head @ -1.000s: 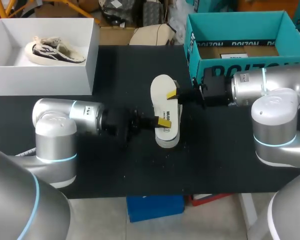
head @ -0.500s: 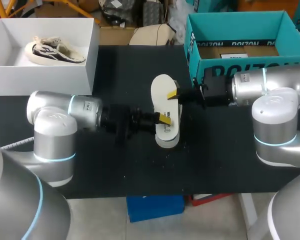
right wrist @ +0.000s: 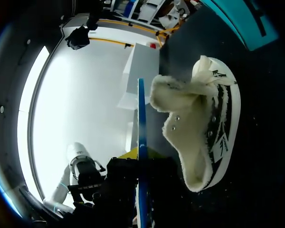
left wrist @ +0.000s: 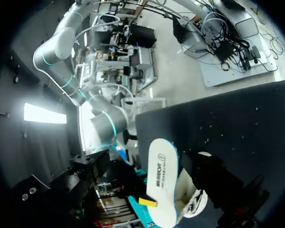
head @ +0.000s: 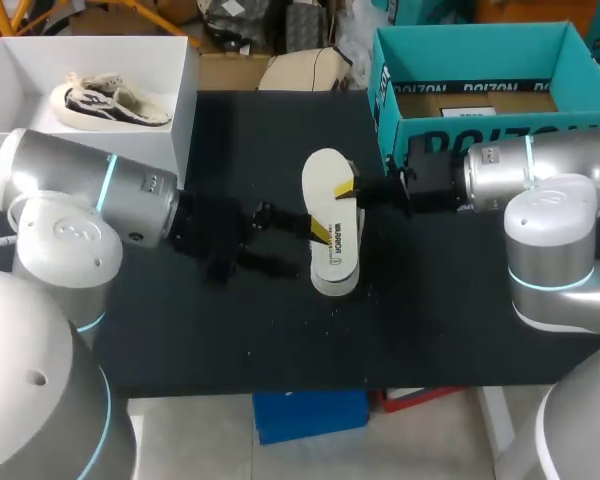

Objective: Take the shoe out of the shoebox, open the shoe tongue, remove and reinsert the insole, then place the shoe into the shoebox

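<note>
A white printed insole lies lengthwise mid-table, over a fleece-lined shoe whose sole edge shows at its near end. My right gripper comes in from the right and is shut on the insole's right edge. In the right wrist view the insole shows edge-on, with a thin blue rim, between that gripper's fingers. My left gripper is open at the insole's left edge, one yellow tip over it and the other finger lower and apart. The left wrist view shows the insole's printed face.
A white shoebox at the back left holds a second shoe. A teal box stands at the back right, just behind my right arm. Bare black tabletop lies in front of the insole.
My left gripper has opened and let go of the insole's left edge, and the left arm has swung back to the left. The right gripper and the insole have stayed put.
</note>
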Available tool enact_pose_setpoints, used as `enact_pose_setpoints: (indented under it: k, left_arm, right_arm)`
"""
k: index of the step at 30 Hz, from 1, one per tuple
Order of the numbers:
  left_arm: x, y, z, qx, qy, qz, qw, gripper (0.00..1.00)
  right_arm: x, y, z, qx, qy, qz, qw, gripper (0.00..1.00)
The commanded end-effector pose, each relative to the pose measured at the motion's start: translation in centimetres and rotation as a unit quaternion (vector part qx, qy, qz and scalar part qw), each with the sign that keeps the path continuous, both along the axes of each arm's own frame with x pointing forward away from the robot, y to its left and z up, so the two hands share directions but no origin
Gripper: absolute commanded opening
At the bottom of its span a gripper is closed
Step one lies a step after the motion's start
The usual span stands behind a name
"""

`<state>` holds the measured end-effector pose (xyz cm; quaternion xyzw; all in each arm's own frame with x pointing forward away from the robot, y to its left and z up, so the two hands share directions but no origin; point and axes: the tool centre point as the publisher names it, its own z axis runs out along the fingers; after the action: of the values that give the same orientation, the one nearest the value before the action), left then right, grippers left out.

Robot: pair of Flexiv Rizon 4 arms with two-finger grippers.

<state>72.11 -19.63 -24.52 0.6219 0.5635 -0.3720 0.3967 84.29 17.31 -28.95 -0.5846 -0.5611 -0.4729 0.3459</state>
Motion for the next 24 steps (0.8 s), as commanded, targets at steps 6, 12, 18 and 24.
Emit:
enact_pose_setpoints:
  k: [6,12,18,24]
  left_arm:
    - [1.8,-1.2,2.0,0.541,0.018,0.086,0.836,1.0]
    - [2.7,-2.2,1.9,0.588,0.0,0.089,0.804,1.0]
    - [2.7,-2.8,1.8,0.635,-0.004,0.083,0.768,1.0]
    - [2.7,-2.8,1.8,0.658,-0.005,0.085,0.748,1.0]
  right_arm:
    - [0.0,0.2,-0.1,0.0,-0.001,-0.002,1.0,0.0]
    - [0.0,0.2,-0.1,0.0,-0.001,-0.002,1.0,0.0]
    - [0.0,0.2,-0.1,0.0,-0.001,-0.002,1.0,0.0]
    - [0.0,0.2,-0.1,0.0,-0.001,-0.002,1.0,0.0]
